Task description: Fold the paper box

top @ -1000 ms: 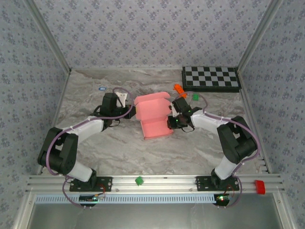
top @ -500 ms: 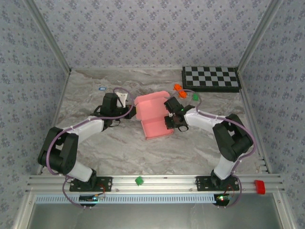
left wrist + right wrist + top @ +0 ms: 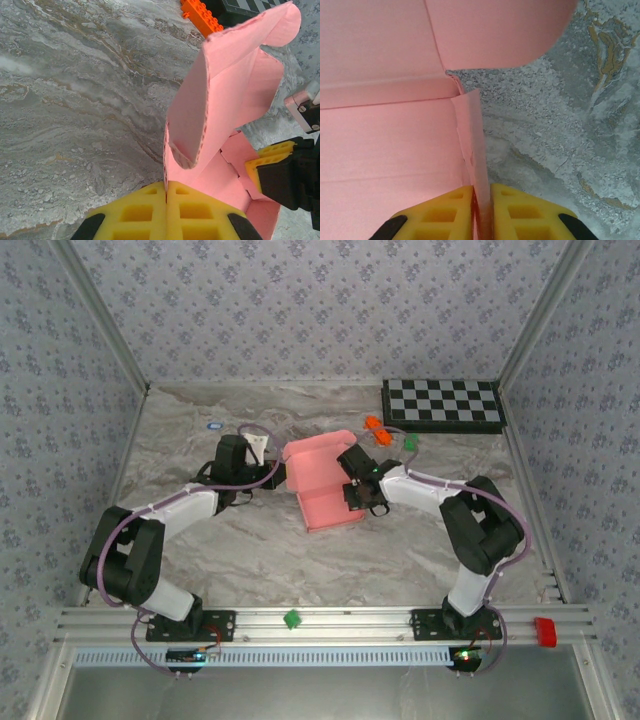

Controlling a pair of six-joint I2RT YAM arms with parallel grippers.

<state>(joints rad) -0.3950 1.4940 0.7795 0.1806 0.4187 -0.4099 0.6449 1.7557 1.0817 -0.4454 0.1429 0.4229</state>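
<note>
We see the paper box (image 3: 322, 485) mid-table, between the two arms, partly formed: base flat on the marble table (image 3: 200, 540), lid panel raised at the far side.

Left gripper (image 3: 279, 476) is at the box's left edge. In the left wrist view its yellow pads (image 3: 135, 212) are pressed together, with the pink card running down into the seam between them, so we read it as clamped on the box's left wall. The rounded flap (image 3: 235, 75) stands upright above it and curls over at the top.

Right gripper (image 3: 356, 486) is at the box's right edge. In the right wrist view the pads (image 3: 517, 210) pinch the thin side wall, which stands upright off the base, with bare table to its right.

In the left wrist view we also see the right gripper's pad at the box's far side.

Orange block (image 3: 376, 427) and green block (image 3: 410, 442) sit just behind the right gripper, near the checkerboard (image 3: 443, 404), apart from the box.
</note>
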